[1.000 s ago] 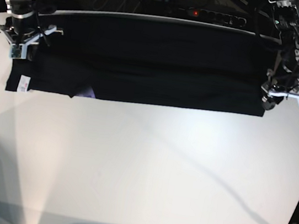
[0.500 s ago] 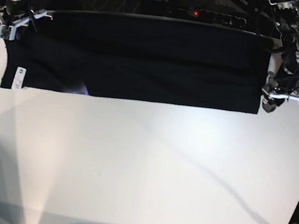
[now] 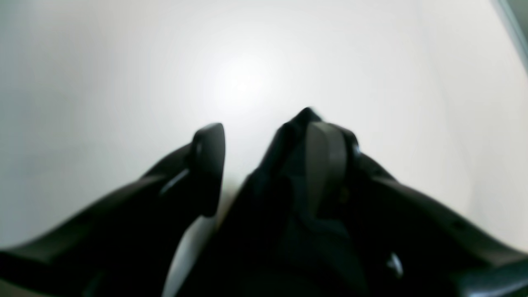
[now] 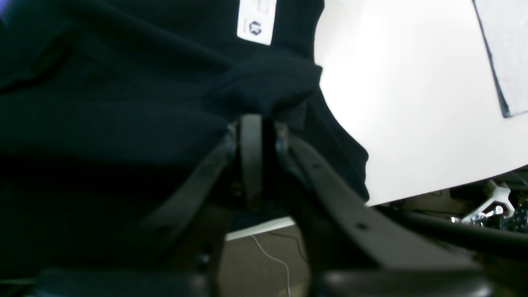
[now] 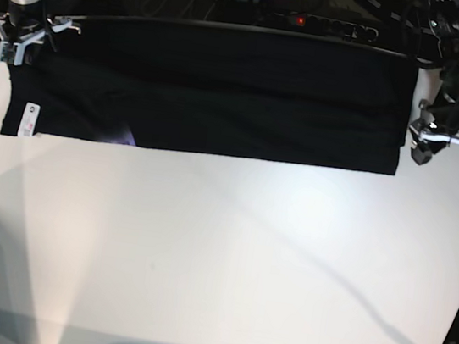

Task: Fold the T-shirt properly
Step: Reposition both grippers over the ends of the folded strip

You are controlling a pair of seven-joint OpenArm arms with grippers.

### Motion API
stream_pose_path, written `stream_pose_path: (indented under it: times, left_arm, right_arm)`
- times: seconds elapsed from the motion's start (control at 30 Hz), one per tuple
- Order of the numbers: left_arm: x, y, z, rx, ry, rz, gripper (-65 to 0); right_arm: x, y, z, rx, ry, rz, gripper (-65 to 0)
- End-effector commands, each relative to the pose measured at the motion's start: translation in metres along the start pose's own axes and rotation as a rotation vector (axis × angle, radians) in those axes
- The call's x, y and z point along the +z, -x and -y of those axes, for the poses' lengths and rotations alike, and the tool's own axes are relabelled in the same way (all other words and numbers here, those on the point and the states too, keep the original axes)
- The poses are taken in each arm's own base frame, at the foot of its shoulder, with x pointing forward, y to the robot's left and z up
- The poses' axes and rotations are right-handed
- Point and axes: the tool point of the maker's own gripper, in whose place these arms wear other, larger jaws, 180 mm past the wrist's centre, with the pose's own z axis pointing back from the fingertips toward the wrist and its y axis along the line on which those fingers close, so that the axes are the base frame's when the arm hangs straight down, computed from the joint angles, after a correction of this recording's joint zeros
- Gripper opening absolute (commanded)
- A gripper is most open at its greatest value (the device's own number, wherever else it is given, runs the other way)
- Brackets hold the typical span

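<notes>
A small white tag point(image 4: 255, 20) on the black T-shirt point(image 4: 103, 103) carries a dark hexagon-like logo and faint lines of print too small to read. The same tag point(image 5: 27, 120) appears in the base view, illegible.

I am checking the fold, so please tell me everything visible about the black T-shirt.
The T-shirt is black cloth with a small purple patch, lying as a long flat band across the far side of the white table. A small white tag shows at its near corner. The right pincer is shut on a bunched fold; the left pincer is open beside the other end.
</notes>
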Motion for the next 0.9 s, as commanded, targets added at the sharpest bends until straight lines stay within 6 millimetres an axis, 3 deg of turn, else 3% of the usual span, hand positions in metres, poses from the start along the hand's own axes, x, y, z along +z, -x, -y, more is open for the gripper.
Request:
stream_pose_path:
  times: [0.0,0.13,0.23,0.43,0.63,0.87]
  left_arm:
    - [0.005,-0.011,0.005,-0.024,0.016,0.030,-33.8]
    - [0.012,-0.010,0.007,-0.044,0.019,0.030,-33.8]
    - [0.017,-0.005,0.004,-0.052,0.011,0.017,-33.8]
    - [0.021,0.004,-0.004,-0.056,-0.008,-0.009,-31.1]
    - [0.022,0.013,-0.008,-0.058,-0.015,-0.033,-17.2]
    - [0.021,0.014,-0.007,-0.049,-0.013,-0.033,-16.1]
  right_arm:
    - [0.003,-0.008,0.003,0.013,0.004,0.033,-51.8]
    - [0.004,-0.005,0.006,0.016,0.013,0.023,-39.5]
    - [0.008,0.000,0.017,0.011,0.045,0.011,-34.3]
    - [0.011,0.001,0.024,-0.006,0.068,0.011,-33.2]
    - [0.003,0.004,0.001,0.003,-0.003,0.002,-33.2]
    - [-0.021,0.023,-0.020,-0.050,-0.084,-0.039,-33.2]
